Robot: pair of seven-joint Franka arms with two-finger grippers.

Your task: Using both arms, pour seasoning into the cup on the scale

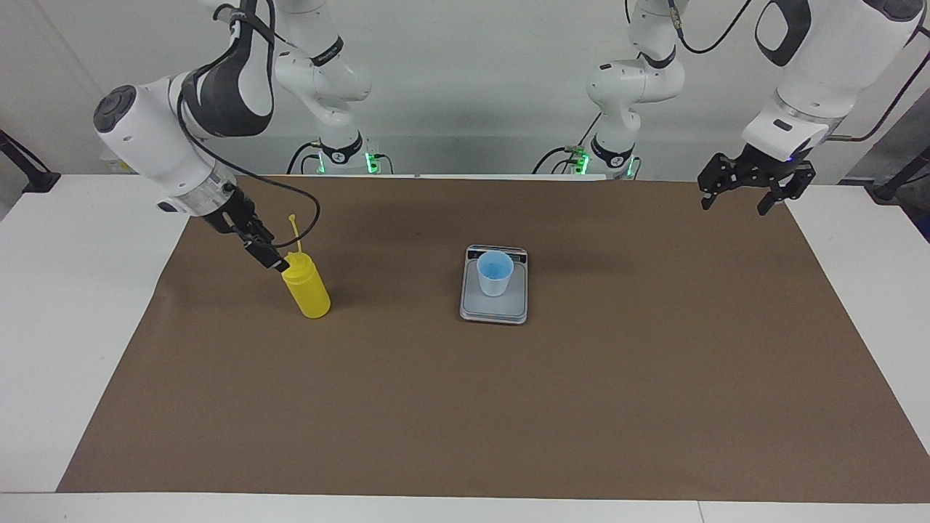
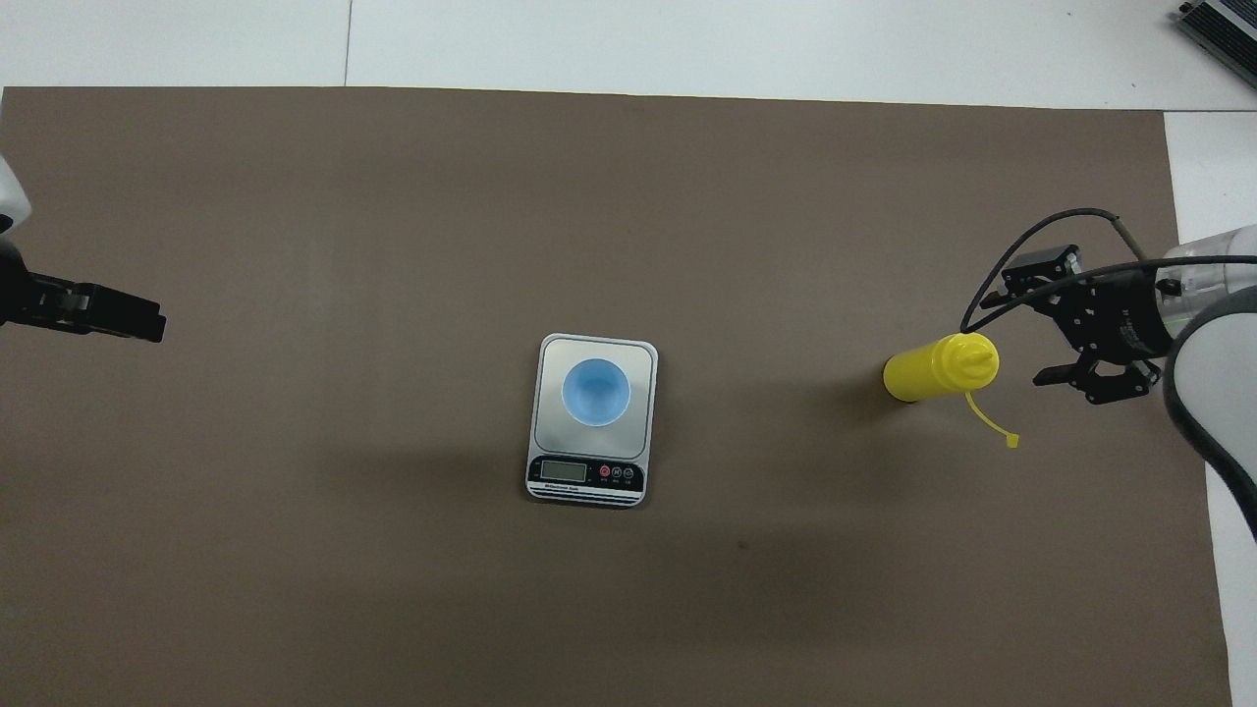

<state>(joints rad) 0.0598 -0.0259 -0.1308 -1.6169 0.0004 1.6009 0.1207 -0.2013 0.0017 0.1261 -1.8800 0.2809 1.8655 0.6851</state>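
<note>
The yellow seasoning bottle [image 1: 308, 289] [image 2: 938, 369] stands free on the brown mat toward the right arm's end, its thin nozzle [image 1: 293, 231] pointing up. My right gripper [image 1: 264, 252] [image 2: 1041, 326] hangs open just beside the bottle's top, holding nothing. The light blue cup [image 1: 495, 272] [image 2: 595, 391] sits upright on the scale [image 1: 494, 311] [image 2: 587, 478] at the middle of the mat. My left gripper [image 1: 742, 197] [image 2: 147, 322] waits open and empty in the air over the mat's edge at the left arm's end.
A brown mat [image 1: 465, 407] covers most of the white table [image 1: 73, 290]. A black cable loops from the right wrist [image 2: 1041, 231] close above the bottle.
</note>
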